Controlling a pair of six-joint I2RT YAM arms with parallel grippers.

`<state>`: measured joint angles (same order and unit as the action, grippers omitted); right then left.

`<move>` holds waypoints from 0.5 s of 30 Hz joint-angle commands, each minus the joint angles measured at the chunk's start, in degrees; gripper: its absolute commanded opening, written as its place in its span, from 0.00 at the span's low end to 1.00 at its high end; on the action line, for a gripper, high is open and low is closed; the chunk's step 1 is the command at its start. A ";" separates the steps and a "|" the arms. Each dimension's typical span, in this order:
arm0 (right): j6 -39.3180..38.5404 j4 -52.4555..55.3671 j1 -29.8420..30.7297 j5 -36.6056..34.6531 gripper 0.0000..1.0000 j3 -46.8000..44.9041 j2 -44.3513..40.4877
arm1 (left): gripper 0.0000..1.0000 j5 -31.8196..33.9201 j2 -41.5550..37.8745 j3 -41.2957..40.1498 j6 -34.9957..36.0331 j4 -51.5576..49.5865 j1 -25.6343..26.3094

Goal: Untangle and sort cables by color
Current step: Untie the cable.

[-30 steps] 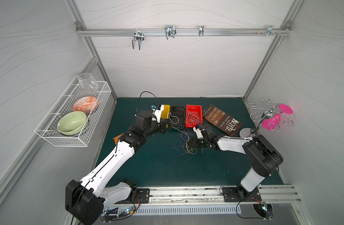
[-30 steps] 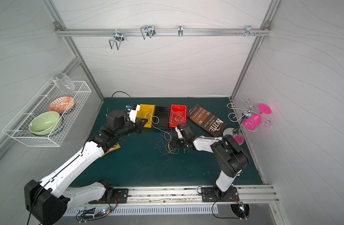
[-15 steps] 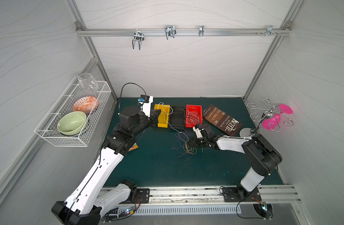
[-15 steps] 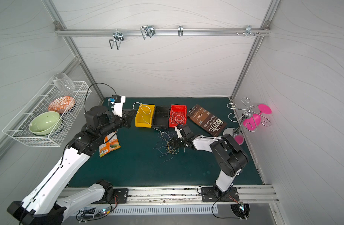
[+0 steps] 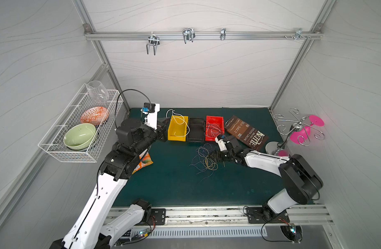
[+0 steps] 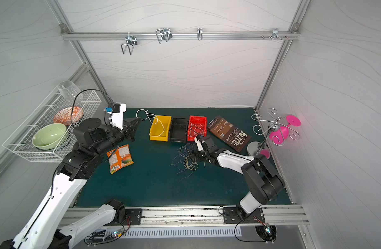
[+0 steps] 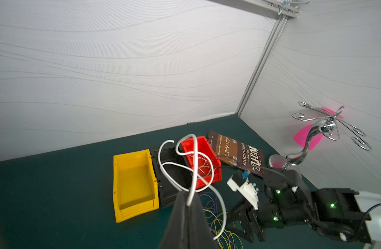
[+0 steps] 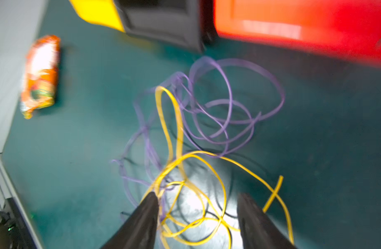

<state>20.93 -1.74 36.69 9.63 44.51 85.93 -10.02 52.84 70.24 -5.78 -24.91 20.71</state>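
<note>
The left arm rises from the front rail with its elbow bent high. Its forearm reaches to the back left of the green mat (image 5: 174, 189), and the left gripper (image 6: 137, 120) is aimed at the yellow bin (image 5: 176, 138). Its jaws are pressed together on a white cable (image 7: 195, 163), which loops up from the tips and droops over that bin in both top views. The right arm lies low, forearm stretched from the right side toward the mat's middle. The right gripper (image 8: 197, 198) hangs just above the loose cables (image 5: 204, 160) with its jaws apart, gripping nothing; yellow strands (image 8: 181, 140) lie between them and purple strands (image 8: 228, 92) beyond. That tangle lies on the mat in front of the black bin (image 5: 196, 140) and red bin (image 5: 215, 117); thin white strands (image 5: 212, 130) lie in the red one.
</note>
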 commanded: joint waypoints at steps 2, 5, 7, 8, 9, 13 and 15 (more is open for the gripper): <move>-8.03 2.04 -2.14 1.36 0.73 0.30 -11.87 | 0.00 -7.63 -0.04 -3.29 -0.47 1.46 -0.23; -10.03 3.35 -5.76 8.43 0.86 1.19 -18.79 | 0.00 -11.12 0.25 -5.42 -0.16 2.90 -0.23; -7.07 2.13 -9.67 16.20 0.93 1.44 -22.17 | 0.00 -13.20 0.42 -7.04 -0.03 4.73 -0.23; -4.11 1.37 -11.81 20.32 0.97 1.70 -23.38 | 0.00 -14.42 0.49 -8.01 -0.10 6.10 -0.23; -1.62 1.12 -13.34 23.23 0.99 2.30 -24.01 | 0.00 -15.54 0.58 -8.80 -0.37 7.45 -0.23; 5.43 2.17 -16.55 35.45 0.99 6.38 -23.60 | 0.00 -21.73 1.58 -11.63 -1.29 13.93 -0.23; 6.58 3.43 -16.54 38.59 0.99 8.15 -22.68 | 0.00 -24.84 2.22 -12.46 -1.92 16.61 -0.15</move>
<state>23.09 -0.38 20.27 37.19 50.39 62.50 -28.05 54.57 57.87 -6.68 -17.19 20.71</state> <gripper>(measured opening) 0.989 0.048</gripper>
